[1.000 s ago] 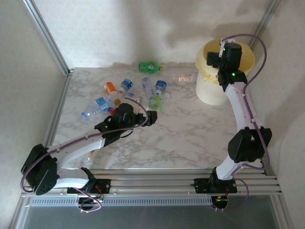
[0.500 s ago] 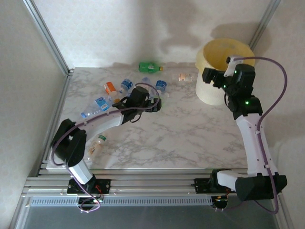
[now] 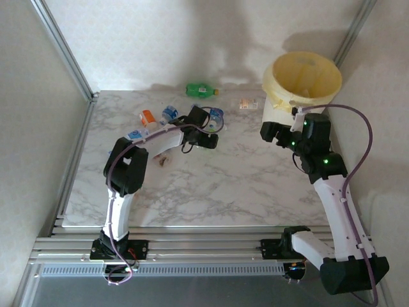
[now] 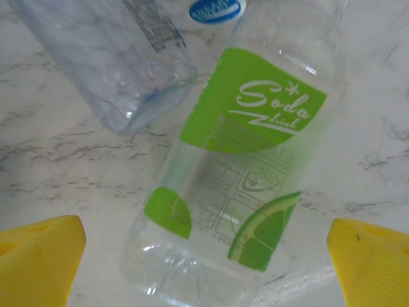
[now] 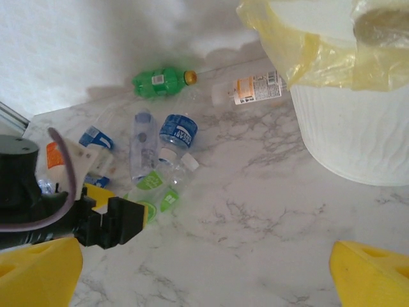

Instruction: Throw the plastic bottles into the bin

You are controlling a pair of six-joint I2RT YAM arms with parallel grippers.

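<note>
Top view: bottles lie far left on the worktop; bin stands far right.
Left wrist: left tool apart, soda bottle lying between its fingers.
Right wrist: right tool apart, above the worktop left of the bin.

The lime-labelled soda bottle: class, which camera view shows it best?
Left wrist: the soda bottle is close up, label readable. Right wrist shows it small among other bottles; top external has it mostly behind the left arm.

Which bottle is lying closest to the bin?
The clear one with the orange label, alone beside the bin; the other bottles lie farther off.
</note>
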